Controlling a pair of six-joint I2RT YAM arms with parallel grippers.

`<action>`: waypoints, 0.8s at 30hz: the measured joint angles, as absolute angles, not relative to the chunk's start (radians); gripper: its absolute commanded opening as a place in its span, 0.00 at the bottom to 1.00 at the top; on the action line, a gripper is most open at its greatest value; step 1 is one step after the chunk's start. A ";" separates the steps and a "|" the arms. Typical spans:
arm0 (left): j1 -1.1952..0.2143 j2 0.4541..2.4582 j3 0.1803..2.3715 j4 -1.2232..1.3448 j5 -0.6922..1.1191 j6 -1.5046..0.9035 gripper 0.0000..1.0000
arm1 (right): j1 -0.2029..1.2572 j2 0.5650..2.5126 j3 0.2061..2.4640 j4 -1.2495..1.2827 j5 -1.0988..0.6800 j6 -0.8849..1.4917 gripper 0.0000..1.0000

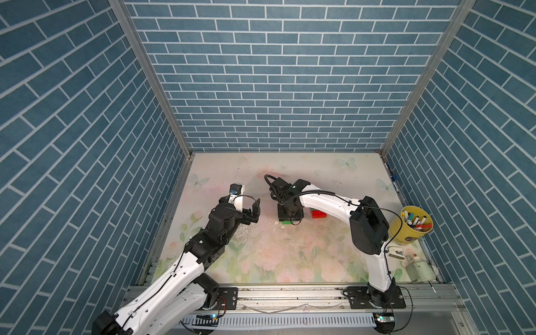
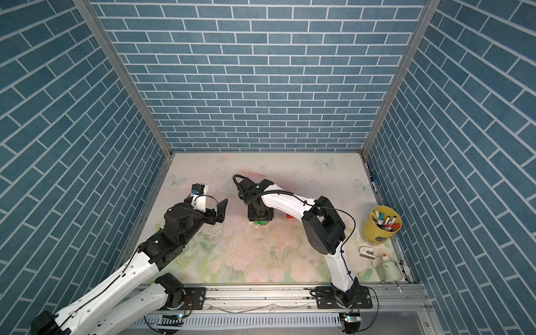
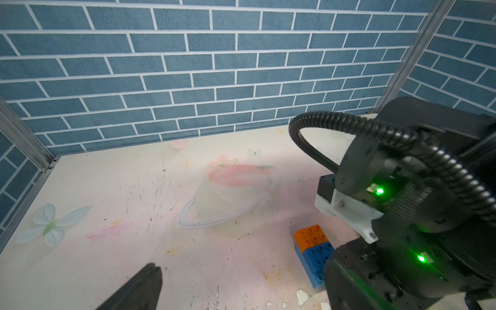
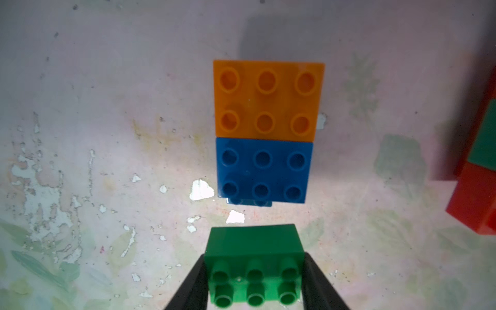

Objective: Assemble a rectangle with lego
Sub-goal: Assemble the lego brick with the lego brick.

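Note:
My right gripper point(image 4: 255, 271) is shut on a green lego brick point(image 4: 253, 249), with one black finger on each of its sides. It hangs above the flowered table mat point(image 4: 107, 107). Just ahead of it an orange brick point(image 4: 267, 99) and a blue brick point(image 4: 264, 171) lie joined in a row, studs up; the left wrist view shows the orange point(image 3: 311, 237) and blue point(image 3: 316, 257) pair too. In both top views the right gripper point(image 1: 290, 216) hides this pair. A red brick point(image 1: 318, 214) lies beside it. My left gripper point(image 1: 253, 213) stands open and empty to the left.
A yellow cup of marker pens point(image 1: 416, 223) stands at the right edge, with a white bottle point(image 1: 417, 268) and a small white object point(image 1: 396, 252) in front of it. More red and green bricks point(image 4: 477, 196) lie near the pair. Blue brick-patterned walls enclose three sides.

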State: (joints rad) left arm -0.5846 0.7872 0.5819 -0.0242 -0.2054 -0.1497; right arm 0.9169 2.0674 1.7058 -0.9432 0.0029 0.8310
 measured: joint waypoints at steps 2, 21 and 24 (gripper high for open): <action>-0.584 0.783 0.580 -0.023 -0.206 -0.150 1.00 | 0.913 2.079 1.726 -0.952 0.003 0.829 0.44; -0.582 0.779 0.575 -0.021 -0.210 -0.150 1.00 | 0.888 2.130 1.738 -0.967 0.002 0.804 0.44; -0.582 0.780 0.575 -0.021 -0.210 -0.149 1.00 | 0.888 2.133 1.741 -0.966 0.002 0.803 0.44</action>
